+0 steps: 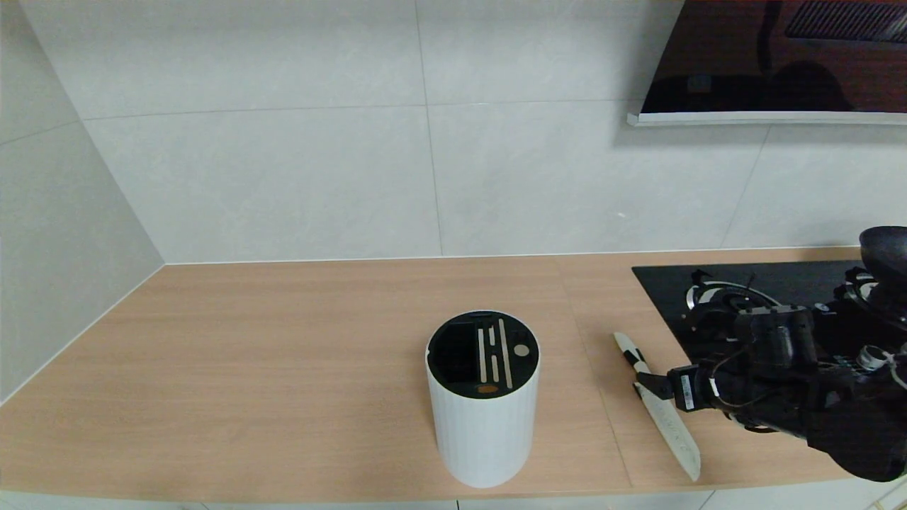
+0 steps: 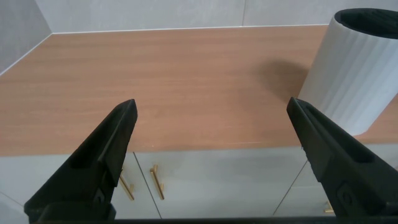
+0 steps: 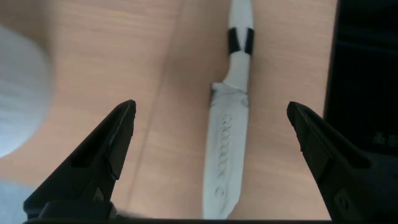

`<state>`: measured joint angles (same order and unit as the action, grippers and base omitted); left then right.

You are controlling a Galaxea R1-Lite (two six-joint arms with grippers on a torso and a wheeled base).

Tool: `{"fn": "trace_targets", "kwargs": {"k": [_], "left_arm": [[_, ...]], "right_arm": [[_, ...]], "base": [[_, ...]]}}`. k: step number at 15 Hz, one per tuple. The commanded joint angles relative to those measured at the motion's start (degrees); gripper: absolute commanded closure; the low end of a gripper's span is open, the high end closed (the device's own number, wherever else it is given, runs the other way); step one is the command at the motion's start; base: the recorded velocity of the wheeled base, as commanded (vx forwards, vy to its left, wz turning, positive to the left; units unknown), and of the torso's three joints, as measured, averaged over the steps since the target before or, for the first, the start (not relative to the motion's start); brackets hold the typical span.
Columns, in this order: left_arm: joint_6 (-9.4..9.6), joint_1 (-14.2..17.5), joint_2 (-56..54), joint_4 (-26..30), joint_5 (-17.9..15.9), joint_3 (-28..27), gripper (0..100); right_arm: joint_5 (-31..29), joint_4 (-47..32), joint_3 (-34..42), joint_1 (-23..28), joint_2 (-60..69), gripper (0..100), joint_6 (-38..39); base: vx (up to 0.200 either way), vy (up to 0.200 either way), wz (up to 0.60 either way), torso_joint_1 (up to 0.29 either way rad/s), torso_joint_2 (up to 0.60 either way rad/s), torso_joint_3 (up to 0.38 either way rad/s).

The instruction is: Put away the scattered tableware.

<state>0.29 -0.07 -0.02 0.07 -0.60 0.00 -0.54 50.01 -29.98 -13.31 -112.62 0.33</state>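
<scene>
Right wrist view: our right tool hangs released over the knife on the bench beside the white holder. The blade's length crosses our finger line.

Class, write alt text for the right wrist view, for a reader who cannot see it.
A white knife with a black band on its handle lies flat on the wooden counter, between the open fingers of the right gripper. A black stove lies to one side of it, a white holder to the other.
</scene>
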Motion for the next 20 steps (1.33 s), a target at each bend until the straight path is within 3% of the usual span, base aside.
{"fn": "trace_targets", "kwargs": {"k": [1, 10, 16, 20], "left_arm": [[-0.03, -0.01, 0.02, 0.01, -0.02, 0.0, 0], [-0.03, -0.01, 0.02, 0.01, -0.02, 0.0, 0], [-0.03, -0.01, 0.02, 0.01, -0.02, 0.0, 0], [0.06, -0.01, 0.02, 0.01, -0.02, 0.0, 0]], "right_arm": [[-1.22, 4.13, 0.09, 0.74, -7.53, 0, 0.02], [-3.07, 7.83, 0.27, -0.49, -12.28, 0, -0.07], [-6.93, 16.88, 0.09, -1.81, -18.16, 0, -0.77], [-7.55, 17.85, -0.43, -1.81, -19.57, 0, -0.77]], "base": [[0.0, 0.0, 0.0, 0.0, 0.0, 0.0], [0.0, 0.0, 0.0, 0.0, 0.0, 0.0], [0.0, 0.0, 0.0, 0.0, 0.0, 0.0], [0.0, 0.0, 0.0, 0.0, 0.0, 0.0]]}}
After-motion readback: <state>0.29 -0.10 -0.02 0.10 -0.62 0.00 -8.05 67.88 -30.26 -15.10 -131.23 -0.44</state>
